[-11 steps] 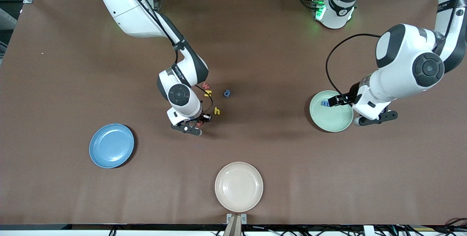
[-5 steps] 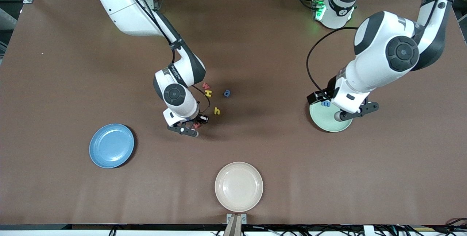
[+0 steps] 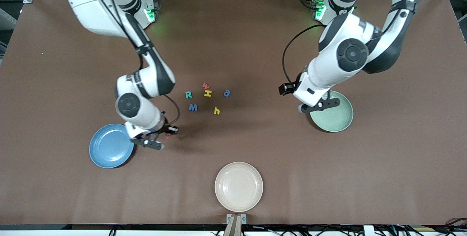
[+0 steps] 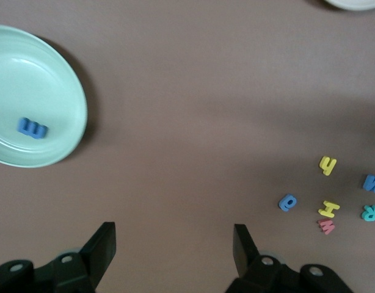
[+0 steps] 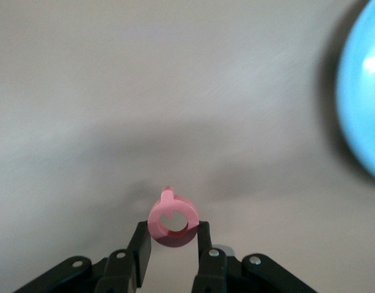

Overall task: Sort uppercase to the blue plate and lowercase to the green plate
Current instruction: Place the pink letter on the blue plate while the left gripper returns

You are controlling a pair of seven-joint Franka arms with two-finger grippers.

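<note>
Held in the air short of blue plate [image 3: 105, 148] edge, red Q [image 5: 173, 222].

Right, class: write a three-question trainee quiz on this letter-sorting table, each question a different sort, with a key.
1. True or false: the right pincer is shut on the red Q.
2. Which letter lies in the green plate? A) yellow h B) blue m C) red w
3. Fill in: the left pincer is ____.

Key: 1 true; 2 B; 3 open.
</note>
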